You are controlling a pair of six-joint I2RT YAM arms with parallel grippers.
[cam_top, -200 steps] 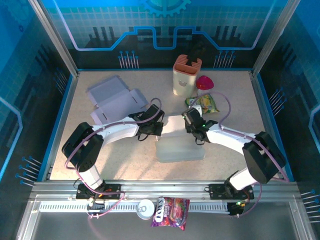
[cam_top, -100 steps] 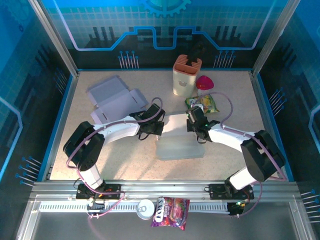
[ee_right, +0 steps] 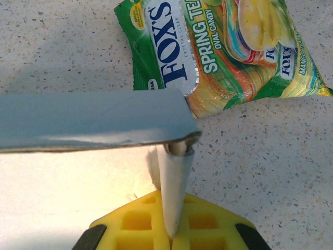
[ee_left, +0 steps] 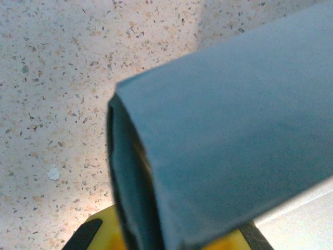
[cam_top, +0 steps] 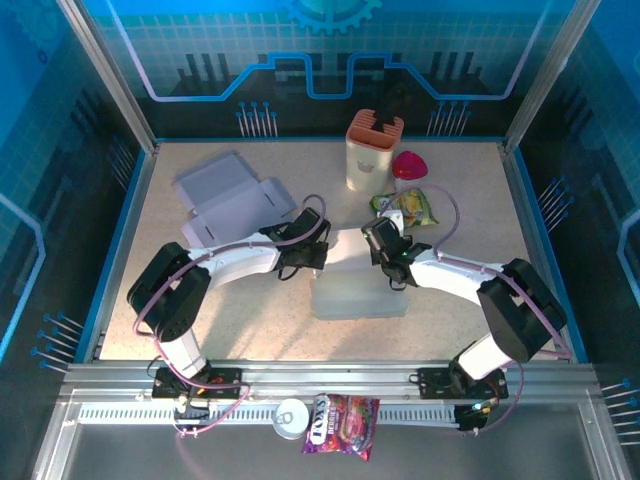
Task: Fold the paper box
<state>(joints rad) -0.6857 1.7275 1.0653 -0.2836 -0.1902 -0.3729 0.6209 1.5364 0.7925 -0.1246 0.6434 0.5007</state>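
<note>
— Beige, speckled table (cam_top: 250,325) with blue walls round it. What is the biggest thing on it?

— The two arms. The left arm (cam_top: 235,258) and the right arm (cam_top: 455,275) reach in from either side and meet near the table's middle.

— And the task's thing?

— The paper box (cam_top: 360,298) lies right between them. It is pale grey-white, with its base flat on the table and a back panel standing up (part-folded, by the look of it).

— The jaws?

— The left jaws are clamped on the box's left end. The left wrist camera sees a blue-grey folded panel running down between them. The right jaws are pressed together on a thin wall at the box's right end, seen edge-on over a waffled yellow pad (ee_right: 138,224).

— Anything else?

— A flat box (cam_top: 232,198) lies unfolded at the back left, close by the left arm. A cream holder (cam_top: 372,155) with an orange top stands upright at the back centre. A green Fox's candy bag (cam_top: 412,207) lies just beside the right jaws. A small red thing (cam_top: 409,165) sits between the bag and the holder. I cannot tell whether it touches either.
</note>
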